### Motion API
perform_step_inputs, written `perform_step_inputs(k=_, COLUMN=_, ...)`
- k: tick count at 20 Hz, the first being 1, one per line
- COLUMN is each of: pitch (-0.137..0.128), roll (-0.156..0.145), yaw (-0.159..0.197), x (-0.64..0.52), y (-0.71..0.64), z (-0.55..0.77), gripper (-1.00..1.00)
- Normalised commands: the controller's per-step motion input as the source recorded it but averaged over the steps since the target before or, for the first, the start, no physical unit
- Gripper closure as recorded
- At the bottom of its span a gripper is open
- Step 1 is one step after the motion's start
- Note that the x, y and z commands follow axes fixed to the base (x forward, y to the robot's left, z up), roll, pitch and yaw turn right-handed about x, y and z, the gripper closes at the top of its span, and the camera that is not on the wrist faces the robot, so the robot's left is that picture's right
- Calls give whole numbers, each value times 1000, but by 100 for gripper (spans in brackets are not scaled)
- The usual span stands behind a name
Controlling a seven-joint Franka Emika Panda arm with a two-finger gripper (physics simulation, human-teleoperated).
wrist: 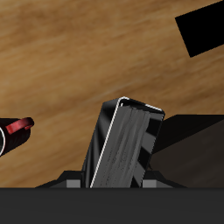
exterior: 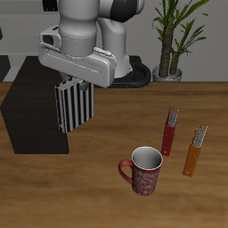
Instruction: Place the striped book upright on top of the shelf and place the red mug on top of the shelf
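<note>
Exterior view: striped book held in the air beside the black shelf

One thin rectangular book with black and light-grey vertical stripes [exterior: 75, 107] is seen gripped by the robot's single two-finger gripper [exterior: 76, 85]. The fingers are closed on the book's upper edge, and the book hangs upright, clear of the wooden table [exterior: 89, 191]. It is held just beside the front corner of one low, boxy matte-black shelf [exterior: 31, 111], which stands on the table toward its far side; whether book and shelf touch cannot be told. The book is not on the shelf's flat top.

One round dark-red mug with a pale speckled pattern and a white inside [exterior: 143, 169] is set upright on the table, near the front edge and well apart from the shelf. Its handle [exterior: 125, 169] is turned toward the shelf's side.

Two narrow books are stood upright beyond the mug, just beside each other: one red [exterior: 170, 131] and one orange [exterior: 194, 150]. One potted green plant [exterior: 171, 36] is seen at the far edge of the table.

In the wrist view, the striped book [wrist: 127, 144] is shown tilted between the fingers over the wood grain, with the shelf [wrist: 188, 144] close behind it and a sliver of the red mug [wrist: 13, 133] at the frame's edge.
</note>
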Motion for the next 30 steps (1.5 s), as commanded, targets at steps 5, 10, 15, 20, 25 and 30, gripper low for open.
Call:
perform_step_inputs(k=5, pitch=-66, roll=-18, yaw=-32, x=-819, y=-200, z=288, gripper=100)
perform_step_inputs(k=10, pitch=-65, roll=-26, yaw=-9, x=-666, y=-233, z=247, gripper=100)
perform_step_inputs(k=15, pitch=-37, roll=-10, yaw=-24, x=-483, y=-197, z=146, gripper=100)
perform_step_inputs(k=20, pitch=-15, roll=-67, yaw=-103, x=-460, y=-356, z=-2, gripper=100)
perform_step_inputs(k=25, pitch=-36, roll=-13, yaw=-91, x=-489, y=-212, z=-114, gripper=100)
perform_step_inputs(k=30, pitch=-46, roll=61, yaw=-108, x=-553, y=-102, z=8, gripper=100)
